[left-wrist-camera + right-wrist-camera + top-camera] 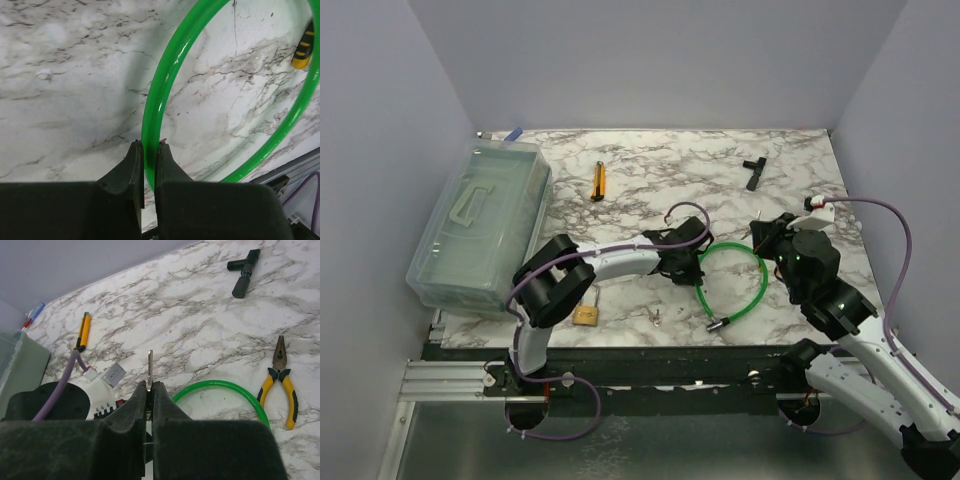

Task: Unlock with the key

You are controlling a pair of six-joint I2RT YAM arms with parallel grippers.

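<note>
Nearest the front edge of the marble table [650, 150], the brass padlock [585, 315] is lying beside the left arm's base. Just beyond it, the left gripper [150, 146] is pinching the green hose loop [167, 70], its fingers pressing on the tube from both sides. The right gripper [150, 386] is clamping the key [149, 365], whose thin silvery blade is sticking up from between the fingers, well apart from the padlock. Yellow-handled pliers [282, 377] are lying beside the loop. Farther back, a yellow utility knife [599, 181] and a black T-handle [753, 172] are resting, with a clear plastic box [480, 225] sitting at the left.
</note>
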